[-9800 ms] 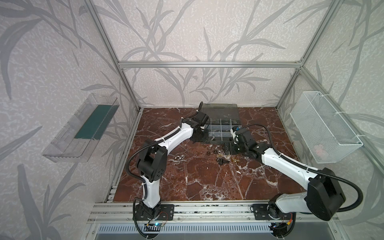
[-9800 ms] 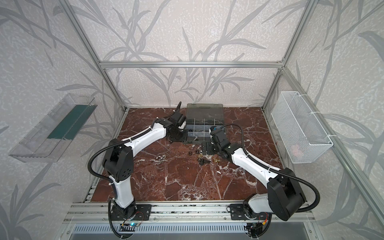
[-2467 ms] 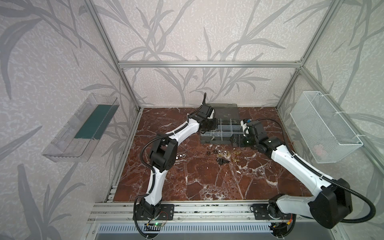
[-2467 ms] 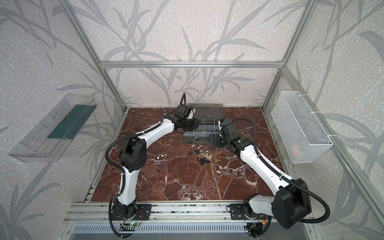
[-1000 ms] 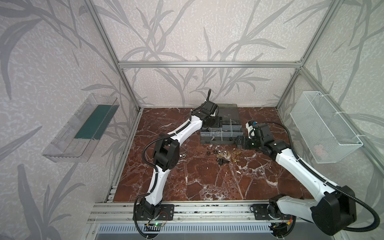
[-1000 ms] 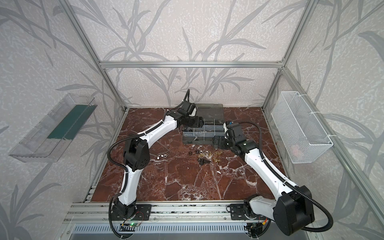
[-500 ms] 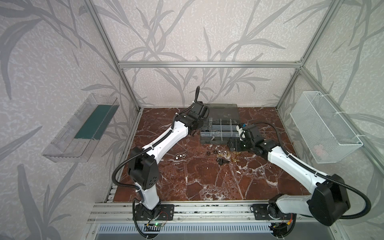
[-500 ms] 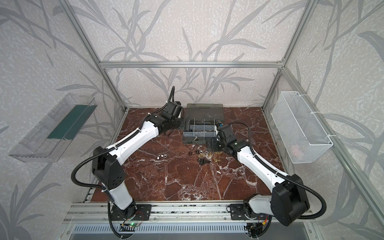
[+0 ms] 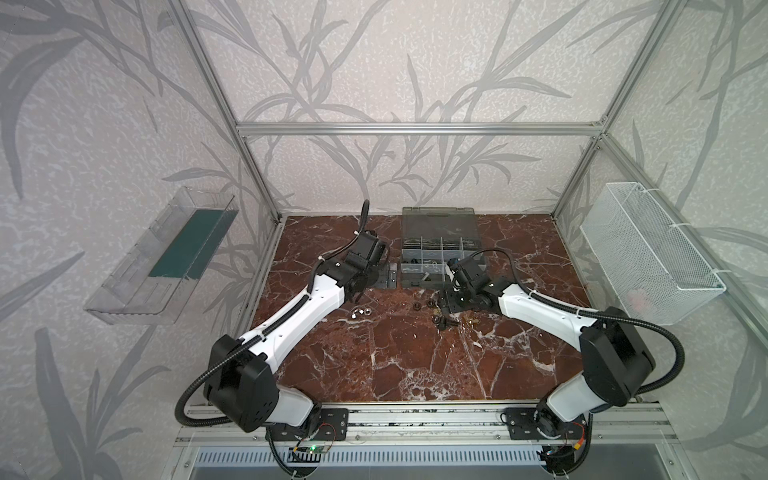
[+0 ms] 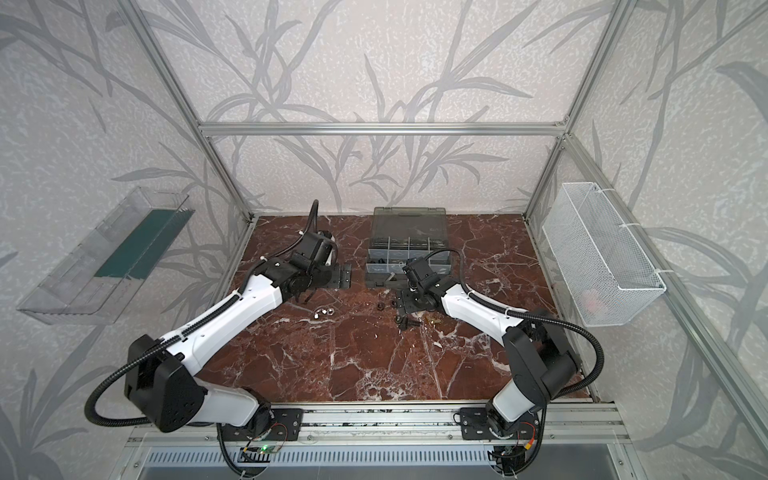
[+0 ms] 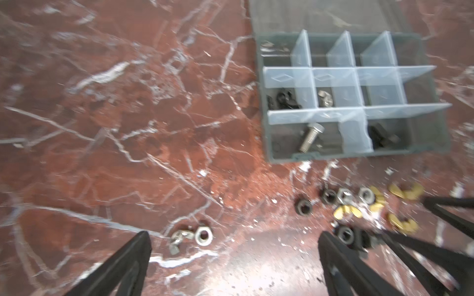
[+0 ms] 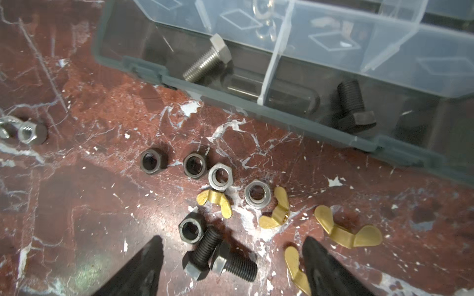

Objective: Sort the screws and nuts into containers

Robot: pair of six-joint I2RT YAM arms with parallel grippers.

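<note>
Black screws (image 12: 225, 264) lie crossed between the right gripper's (image 12: 233, 241) spread fingers (image 12: 146, 269); shafts oblique to them. Left gripper (image 11: 234, 234), also spread, stands farther off.

Brass-yellow nuts (image 12: 346, 234), black screws (image 12: 232, 265)

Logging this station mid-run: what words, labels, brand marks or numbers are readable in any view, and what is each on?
No text reads in any view.
Dividers of the case: embossed diamond shapes only, no letters.
Lid: faint pale marks, too small to tell whether they are lettering.
Screws and nuts: no legible stamps.
</note>
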